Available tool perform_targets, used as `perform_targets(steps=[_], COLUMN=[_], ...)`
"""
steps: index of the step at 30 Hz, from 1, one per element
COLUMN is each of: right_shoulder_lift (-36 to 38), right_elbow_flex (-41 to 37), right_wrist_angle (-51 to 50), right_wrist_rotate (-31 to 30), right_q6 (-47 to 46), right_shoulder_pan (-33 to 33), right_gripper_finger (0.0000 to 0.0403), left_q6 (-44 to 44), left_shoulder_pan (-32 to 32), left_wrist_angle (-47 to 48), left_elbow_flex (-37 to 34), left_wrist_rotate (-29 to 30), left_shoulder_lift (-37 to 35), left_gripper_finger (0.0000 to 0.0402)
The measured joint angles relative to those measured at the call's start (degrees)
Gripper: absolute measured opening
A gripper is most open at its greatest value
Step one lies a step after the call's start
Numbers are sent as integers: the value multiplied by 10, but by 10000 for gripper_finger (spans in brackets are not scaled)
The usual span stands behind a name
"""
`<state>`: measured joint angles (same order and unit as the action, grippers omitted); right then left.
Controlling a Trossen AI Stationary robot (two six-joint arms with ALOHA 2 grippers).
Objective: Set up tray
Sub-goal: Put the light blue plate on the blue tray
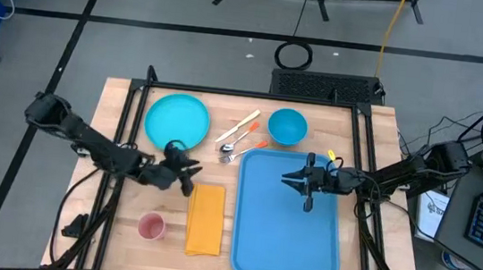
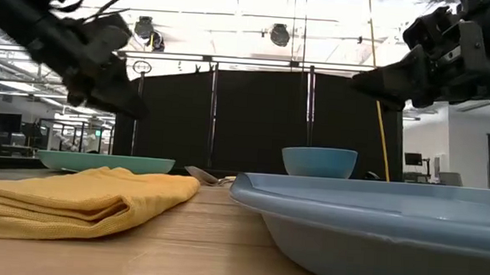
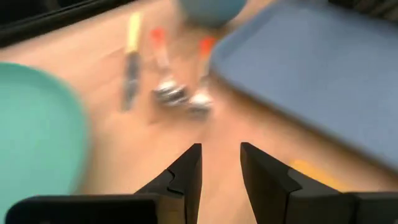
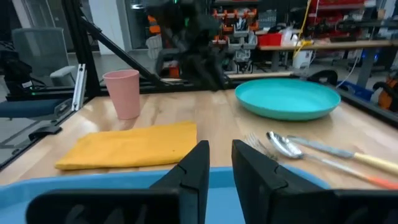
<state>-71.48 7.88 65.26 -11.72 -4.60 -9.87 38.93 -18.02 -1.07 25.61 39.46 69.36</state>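
The large flat blue plastic tray (image 1: 287,239), rectangular with rounded corners and a low raised rim, lay on the right half of the light wooden table (image 1: 110,229). Nothing rested on its surface.

The right gripper (image 1: 308,201) hung above the tray's far half, clear of the surface. In the right wrist view its 2 dark fingers (image 4: 194,163) stood slightly apart with a narrow gap between them, and nothing was held.

The left gripper (image 1: 190,180) was positioned over the table just near the edge of the round turquoise plate (image 1: 177,119) and beside the far end of the folded yellow-orange cloth napkin (image 1: 206,219). In the left wrist view its 2 fingers (image 3: 189,168) stood parted with bare table showing through the gap; the tool was released and empty.

The napkin lay just left of the tray, parallel to its long side. A small pink plastic cup (image 1: 152,226) stood upright to the left of the napkin, near the front edge of the table.

A round blue bowl (image 1: 287,125) sat beyond the tray's far edge. Between the bowl and the plate lay 3 utensils (image 1: 239,137) close together: a knife with a pale yellow handle, and a spoon and a fork with orange handles. The fork's tines lay near the tray's far left corner.
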Motion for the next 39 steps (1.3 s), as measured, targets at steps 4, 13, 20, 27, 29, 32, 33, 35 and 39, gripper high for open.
perform_targets(steps=[4,13,20,27,29,32,33,35,39], right_shoulder_lift=[0,0,0,0,0,0,0,0,0], right_elbow_flex=[0,0,0,0,0,0,0,0,0], right_wrist_angle=[-16,-17,-17,-17,-17,-17,-17,-17,-18], right_wrist_rotate=[0,0,-1,-2,-2,-2,-2,-2,-2], right_q6=[-22,-22,-22,-22,-22,-22,-22,-22,-22], right_shoulder_pan=[-3,-23,-23,-23,-23,-23,-23,-23,-23], right_gripper_finger=[59,59,59,59,59,59,59,59,59], left_q6=[18,-22,-55,-86,-86,-86,-87,-86,-99], left_shoulder_pan=[36,159,252,270,269,270,270,269,270], left_wrist_angle=[208,358,399,395,395,384,375,373,374], left_elbow_flex=[91,175,175,175,175,174,173,171,170], left_wrist_rotate=[13,-151,-243,-270,-271,-277,-286,-291,-275], left_shoulder_lift=[-8,-9,-8,-5,-5,-2,0,7,37], left_gripper_finger=[113,113,114,137,163,205,217,235,251])
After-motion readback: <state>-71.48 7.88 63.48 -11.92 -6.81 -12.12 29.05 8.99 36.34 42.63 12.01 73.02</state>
